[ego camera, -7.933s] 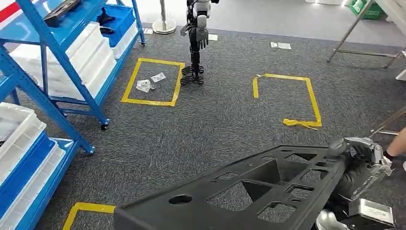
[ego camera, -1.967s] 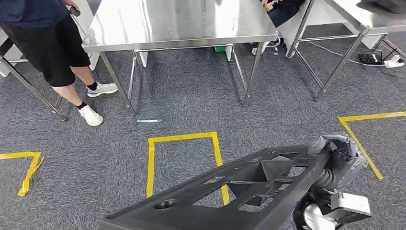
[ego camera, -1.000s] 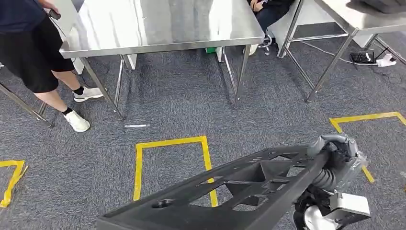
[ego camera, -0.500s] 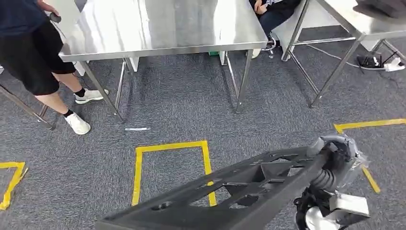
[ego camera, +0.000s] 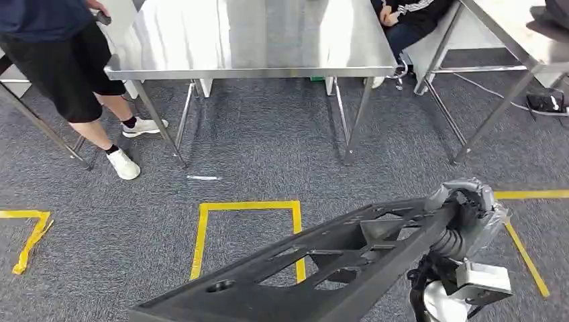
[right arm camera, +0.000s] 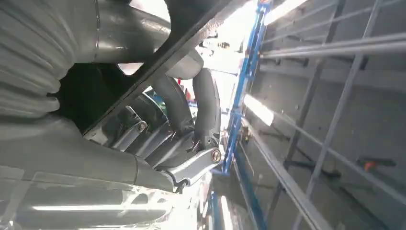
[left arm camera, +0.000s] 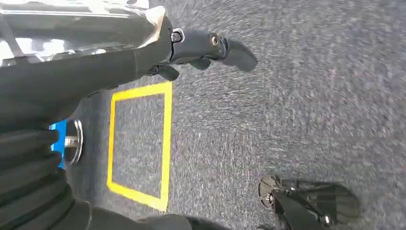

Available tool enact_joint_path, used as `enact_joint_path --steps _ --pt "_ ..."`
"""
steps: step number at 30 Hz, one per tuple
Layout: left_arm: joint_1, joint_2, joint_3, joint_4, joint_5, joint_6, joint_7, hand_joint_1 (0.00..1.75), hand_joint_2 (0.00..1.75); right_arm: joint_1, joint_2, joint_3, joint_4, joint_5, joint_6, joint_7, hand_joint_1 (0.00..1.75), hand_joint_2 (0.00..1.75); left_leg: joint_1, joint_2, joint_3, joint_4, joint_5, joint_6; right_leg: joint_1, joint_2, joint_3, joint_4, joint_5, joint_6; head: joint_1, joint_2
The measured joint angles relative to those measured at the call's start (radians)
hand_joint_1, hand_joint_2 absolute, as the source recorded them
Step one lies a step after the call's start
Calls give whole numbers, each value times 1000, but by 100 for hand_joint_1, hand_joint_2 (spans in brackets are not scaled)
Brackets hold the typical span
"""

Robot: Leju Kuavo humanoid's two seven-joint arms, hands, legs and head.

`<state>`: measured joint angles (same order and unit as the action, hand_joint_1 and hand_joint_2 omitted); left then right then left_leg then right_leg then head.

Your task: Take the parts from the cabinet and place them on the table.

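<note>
We lose the black part's (ego camera: 315, 268) near end below the frame (the right hand's (ego camera: 463, 218) fingers show, curled over its other end).

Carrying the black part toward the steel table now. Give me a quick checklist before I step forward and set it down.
1. Part held: ok. The right hand grips one end of the black part.
2. Left hand supporting the part: no; the left wrist view shows its fingers over the carpet with nothing in them.
3. Table top free where visible: ok, bare steel surface facing the robot.
4. Path to table: ok. Carpet and a yellow tape square lie between, no obstacles.
5. People clear: not ok. A person stands at the table's left corner and another person sits behind its right side.
6. Far end of the part: cannot tell, it runs out of the head view.
</note>
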<state>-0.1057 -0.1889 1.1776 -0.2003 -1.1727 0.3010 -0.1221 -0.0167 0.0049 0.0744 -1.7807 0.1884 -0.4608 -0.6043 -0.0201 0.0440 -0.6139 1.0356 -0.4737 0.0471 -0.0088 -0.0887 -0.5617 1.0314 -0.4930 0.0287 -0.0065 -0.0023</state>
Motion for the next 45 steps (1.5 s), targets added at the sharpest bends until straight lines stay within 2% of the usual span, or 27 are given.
enact_joint_path --steps 1,2,3,5,6,7,8,10,11,12,15,16,17,18,19,21,22,23,24,26,27,28,33,38,43,44,45 --pt "1 0 0 0 1 2 0 0 175 -2 1 0 0 0 1 0 175 175 8 -10 20 -14 13 4 5 -1 5 1 -4 6 2 0" --pt "2 -1 0 0 2 2 1 0 175 -7 -1 0 3 0 2 1 175 175 14 -17 28 -26 21 5 -1 41 -3 23 -16 9 4 0" --pt "0 -2 0 0 3 3 0 0 175 -10 -1 0 4 0 2 0 175 175 15 -26 28 -26 25 12 -2 65 -25 72 -44 4 4 0" --pt "-2 -3 0 0 3 3 0 0 175 -10 -1 0 8 0 4 1 175 175 16 -48 26 -26 26 13 -5 80 -89 205 -97 0 6 0" --pt "-1 -5 0 0 4 3 0 0 175 -9 -1 0 13 0 4 1 175 175 16 -64 24 -25 26 13 -6 82 -132 286 -120 5 7 0" --pt "0 -5 0 0 4 3 0 0 175 -9 -1 0 16 0 4 1 175 175 16 -77 25 -25 25 13 -7 82 -144 298 -114 12 6 0" --pt "1 -5 0 0 4 3 1 0 175 -10 -1 0 18 0 4 1 175 175 18 -90 26 -24 25 12 -9 83 -131 263 -92 23 6 0" --pt "2 -6 0 0 6 3 1 0 175 -11 -1 0 18 0 4 1 175 175 21 -118 28 -21 23 7 -16 95 -56 93 -14 49 6 0" --pt "2 -6 0 0 6 3 1 0 175 -12 -1 0 19 0 4 1 175 175 22 -129 25 -17 19 1 -25 136 -18 0 16 56 8 0" --pt "1 -5 0 0 7 4 1 0 175 -13 0 2 21 0 4 1 175 175 15 -139 21 -11 16 -8 -16 143 -14 -4 10 45 8 0" --pt "5 -8 0 0 6 11 0 0 175 -12 -2 1 21 0 4 2 175 175 22 -155 15 -17 22 -22 -10 121 -9 -3 13 21 6 0" --pt "6 -7 0 0 6 11 0 0 175 -14 0 1 21 0 1 2 175 175 22 -159 12 -15 18 -28 -23 112 -6 -10 16 12 7 0" --pt "6 -7 0 0 5 11 0 0 175 -16 0 1 21 1 0 2 175 175 21 -120 9 2 7 -31 -24 104 -3 -11 17 9 6 0" --pt "5 -8 0 0 3 11 0 0 175 -14 2 1 21 0 0 2 175 175 19 -81 -17 47 -22 -36 -25 94 0 -11 14 -5 -5 0" --pt "3 -9 0 0 3 11 -1 0 175 -12 2 1 21 0 -1 2 175 175 24 -64 -53 118 -57 -41 -23 85 2 -11 12 -13 -7 0" --pt "2 -9 0 0 2 11 -2 0 175 -10 2 0 21 1 -1 2 175 175 30 -52 -135 273 -114 -48 -20 61 2 -11 8 -17 -6 0" --pt "4 -9 0 0 2 11 -2 0 175 -9 2 0 21 0 -1 2 175 175 33 -51 -155 304 -112 -52 -20 49 2 -11 8 -18 -6 0" --pt "5 -9 0 0 2 11 -2 0 175 -10 2 0 21 0 -1 2 175 175 36 -48 -148 282 -89 -54 -21 39 4 -11 6 -17 -7 0" --pt "5 -9 0 0 2 11 -2 0 175 -9 2 -1 21 0 -1 2 175 175 39 -44 -117 218 -49 -55 -23 35 6 -11 5 -14 -8 0" --pt "5 -8 0 0 0 11 -2 0 175 -10 2 -1 21 0 -2 2 175 175 46 -28 -20 42 24 -55 -25 27 13 -11 -2 -3 -8 0" --pt "5 -8 0 0 0 11 -2 0 175 -11 2 -1 21 1 -2 2 175 175 45 -16 0 4 13 -55 -20 22 14 -10 -4 2 -8 0" --pt "3 -9 0 0 0 9 -2 0 175 -12 0 -2 21 1 -2 2 175 175 40 -24 9 -3 13 -48 -10 21 6 -9 -8 9 -5 0" --pt "5 -11 0 0 10 3 -5 0 175 -9 -3 -1 21 0 -3 0 175 175 24 -25 9 -3 16 -36 -12 20 19 -19 -3 14 0 0" --pt "5 -10 0 1 10 -6 -5 0 175 -9 -5 -1 21 0 -3 0 175 175 18 -24 10 -2 10 -21 -18 20 26 -35 4 32 1 0" --pt "5 -10 0 1 10 -6 -5 0 175 -9 -5 -1 21 0 -3 0 175 175 17 -24 10 -2 10 -20 -18 21 26 -35 5 33 1 0" --pt "5 -9 0 1 10 -6 -5 0 175 -9 -5 -1 21 0 -3 0 175 175 13 -24 10 -1 9 -14 -22 20 27 -36 6 36 1 0" --pt "5 -6 0 0 10 -6 -5 0 175 -10 -5 -1 21 1 -3 0 175 175 1 -28 5 0 4 4 -31 17 30 -42 7 55 0 0"
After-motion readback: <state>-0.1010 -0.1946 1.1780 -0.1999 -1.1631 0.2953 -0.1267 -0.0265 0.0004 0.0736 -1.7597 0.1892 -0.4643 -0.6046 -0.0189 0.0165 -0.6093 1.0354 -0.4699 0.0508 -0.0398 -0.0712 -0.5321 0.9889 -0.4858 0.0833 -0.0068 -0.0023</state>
